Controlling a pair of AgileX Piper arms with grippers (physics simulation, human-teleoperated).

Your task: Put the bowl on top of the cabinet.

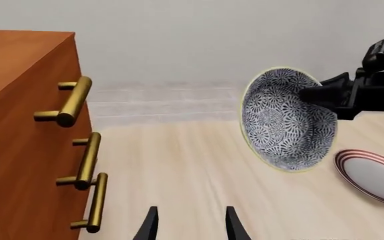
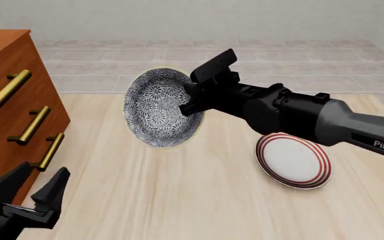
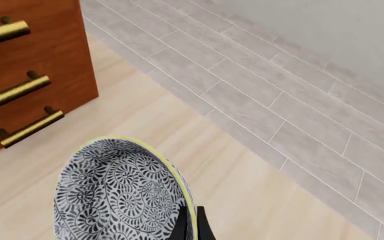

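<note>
Two grippers share the scene, and only one is working. Nearest the front camera, the left gripper (image 2: 37,197) hovers low over the table (image 2: 178,200) just in front of the cabinet (image 2: 8,110), its fingers spread and holding nothing; its wrist view shows the same two dark fingertips apart over bare wood.

Farther out, the right gripper (image 2: 190,100) is pinched on the rim of the bowl (image 2: 157,107), one finger inside and one outside. The bowl hangs clear of the table, tipped on its side so its patterned inside faces the cabinet. It sits between the cabinet and the plate (image 2: 292,161), which lies flat on the table to the right, untouched.

The step in hand looks like the carry: the bowl is lifted but not yet over the cabinet. In the front view it hangs well below the cabinet's top edge, and well to the right of it.

The next move seems to call for more height, then travel left until the bowl is above the top surface. The wrist would also need to roll the bowl back to upright before lowering, since releasing it tipped would likely let it roll or slide off. The handles (image 2: 28,125) jut out on the near face, so the approach should stay above them.
</note>
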